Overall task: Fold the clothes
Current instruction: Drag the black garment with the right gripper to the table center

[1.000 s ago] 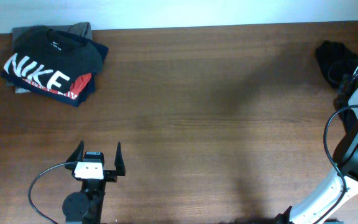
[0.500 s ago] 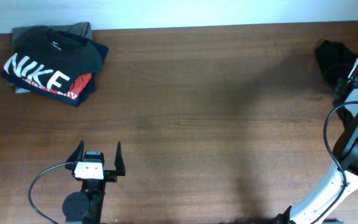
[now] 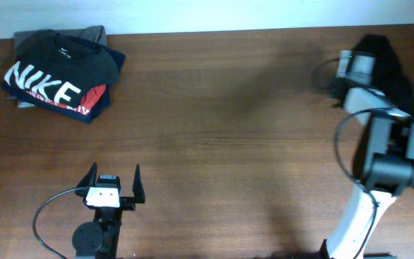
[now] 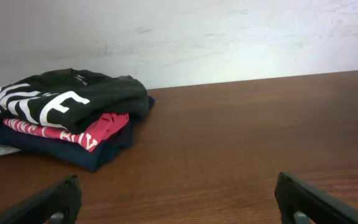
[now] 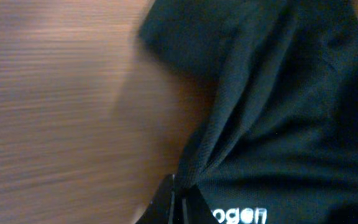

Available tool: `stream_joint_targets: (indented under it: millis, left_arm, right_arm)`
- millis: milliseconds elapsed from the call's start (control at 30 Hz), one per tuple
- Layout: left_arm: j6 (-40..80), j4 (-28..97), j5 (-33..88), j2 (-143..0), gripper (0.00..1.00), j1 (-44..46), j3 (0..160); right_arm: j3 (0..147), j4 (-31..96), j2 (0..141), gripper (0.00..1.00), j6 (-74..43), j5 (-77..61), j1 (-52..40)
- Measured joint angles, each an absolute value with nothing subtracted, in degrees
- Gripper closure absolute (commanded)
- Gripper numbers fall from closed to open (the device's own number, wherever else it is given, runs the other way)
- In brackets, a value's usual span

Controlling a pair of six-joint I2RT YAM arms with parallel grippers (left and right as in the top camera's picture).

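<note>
- Overhead view: the left gripper (image 3: pixel 113 175) is raised above the brown table (image 3: pixel 214 144). Its 2 fingers are spread wide and hold nothing.
- Far ahead of it and to its left, at the back edge of the table, lies a pile of folded clothes (image 3: pixel 57 72). On top of the pile is a black shirt with big white letters.
- The right arm (image 3: pixel 385 152) reaches to the far right part of the table. The black top (image 3: pixel 390 61) lies bunched just beside and behind the end of this arm, touching it, well apart from the left gripper.
- Left wrist view: the 2 dark fingertips (image 4: pixel 45 204) stand far apart at the lower corners, with only bare wood between them. The pile sits ahead and to the left, near the white wall (image 4: pixel 229 37), with red, navy and grey layers under the black shirt.
- Right wrist view: the right gripper (image 5: pixel 178 198) is clamped on the black top, and the folds of the fabric run together at its tips. The fabric spreads ahead and to the right, with bare wood to the left. Small white print (image 5: pixel 241 216) shows just right of the tips. The picture is a little blurred.
</note>
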State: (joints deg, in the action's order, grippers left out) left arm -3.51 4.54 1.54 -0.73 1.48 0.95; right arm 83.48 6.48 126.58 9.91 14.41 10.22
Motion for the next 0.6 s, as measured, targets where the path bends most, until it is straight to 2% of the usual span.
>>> stream_joint_targets:
  millis: [600]
  left_arm:
    - [-3.51,4.54,1.54,-0.73,0.01,1.48,0.95]
  right_arm:
    - [83.85,14.28,125.69,0.96,-0.51,7.94,-33.69]
